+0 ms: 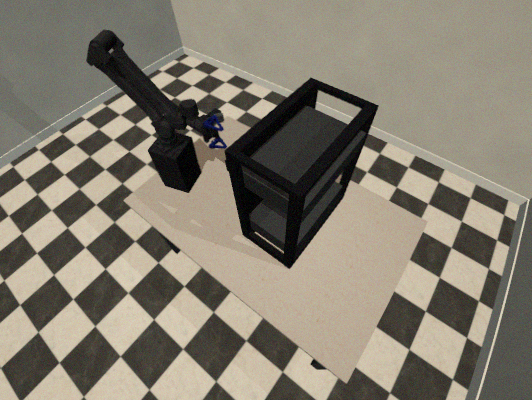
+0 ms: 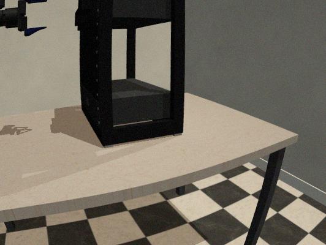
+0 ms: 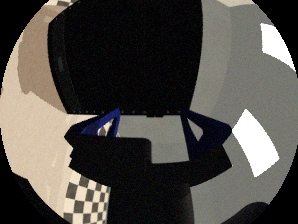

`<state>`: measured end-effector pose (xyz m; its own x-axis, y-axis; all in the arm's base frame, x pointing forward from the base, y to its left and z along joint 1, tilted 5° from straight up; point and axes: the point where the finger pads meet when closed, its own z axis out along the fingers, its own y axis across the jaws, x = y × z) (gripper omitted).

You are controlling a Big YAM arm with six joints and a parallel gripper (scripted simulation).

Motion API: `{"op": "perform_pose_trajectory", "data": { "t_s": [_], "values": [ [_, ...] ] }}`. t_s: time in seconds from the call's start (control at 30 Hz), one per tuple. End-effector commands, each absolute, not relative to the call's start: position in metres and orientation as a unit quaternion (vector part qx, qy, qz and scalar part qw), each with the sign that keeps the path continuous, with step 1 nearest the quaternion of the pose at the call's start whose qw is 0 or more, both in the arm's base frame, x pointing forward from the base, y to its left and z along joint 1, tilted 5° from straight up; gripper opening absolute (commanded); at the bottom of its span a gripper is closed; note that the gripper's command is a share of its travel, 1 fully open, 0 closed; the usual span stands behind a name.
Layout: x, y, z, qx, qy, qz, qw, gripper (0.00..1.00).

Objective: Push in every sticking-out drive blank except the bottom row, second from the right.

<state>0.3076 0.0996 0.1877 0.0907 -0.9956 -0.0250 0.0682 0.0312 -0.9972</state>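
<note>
Gripper [image 1: 216,134] wide open, empty, level with rack [image 1: 301,176] front on counter [image 1: 350,280]; I push blanks slow, square, low force so nothing tips.

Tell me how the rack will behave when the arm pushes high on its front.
The rack is tall on a narrow base, so a high push would probably tip it. It stands on small feet on the smooth table, so it may slide instead. A dark box low inside it may steady it somewhat. The end effector is open, level with its upper part.
</note>
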Motion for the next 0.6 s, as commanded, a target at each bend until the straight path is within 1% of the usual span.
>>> {"op": "perform_pose_trajectory", "data": {
  "t_s": [0.0,0.33,0.57],
  "values": [
    [0.307,0.099,0.191,-0.495,0.462,-0.49,0.549,1.0],
    [0.31,0.097,0.193,-0.491,0.464,-0.493,0.549,1.0],
    [0.335,0.089,0.209,-0.475,0.462,-0.493,0.564,1.0]
  ]
}}
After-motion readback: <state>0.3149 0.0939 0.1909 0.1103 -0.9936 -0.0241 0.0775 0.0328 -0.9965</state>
